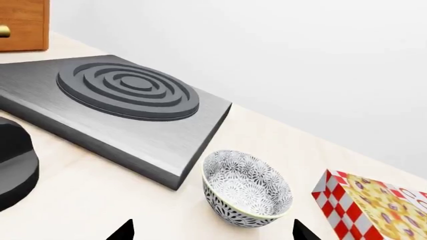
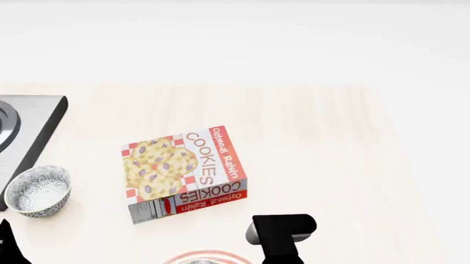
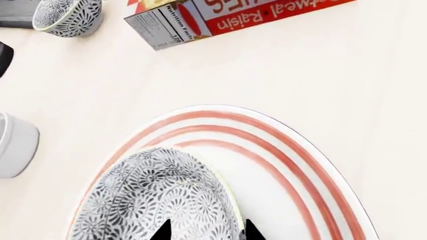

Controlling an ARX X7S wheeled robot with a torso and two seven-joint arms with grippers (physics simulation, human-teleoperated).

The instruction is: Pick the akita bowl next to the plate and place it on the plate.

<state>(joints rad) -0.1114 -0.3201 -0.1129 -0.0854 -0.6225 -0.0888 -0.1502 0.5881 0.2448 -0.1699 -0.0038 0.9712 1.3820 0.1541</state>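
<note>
The plate [image 3: 300, 165], white with red rings, lies under my right gripper [image 3: 208, 231]. The speckled akita bowl [image 3: 140, 200] is over the plate's near side. One fingertip is inside the bowl and the other just outside its rim. The gap between them is much wider than the wall, so this gripper is open. In the head view only the plate's rim [image 2: 209, 256] shows, beside my right wrist [image 2: 283, 228]. A second bowl [image 1: 247, 190] of the same kind stands by the stove, just beyond my open left gripper [image 1: 213, 232], which holds nothing.
A cookie box [image 2: 184, 173] lies flat to the right of the second bowl [image 2: 37, 190], behind the plate. A grey stove plate [image 1: 127, 100] sits at the counter's left, with a wooden cabinet [image 1: 23, 25] behind it. A dark round object [image 1: 13, 165] is near it. A plain white cup [image 3: 13, 145] stands beside the plate.
</note>
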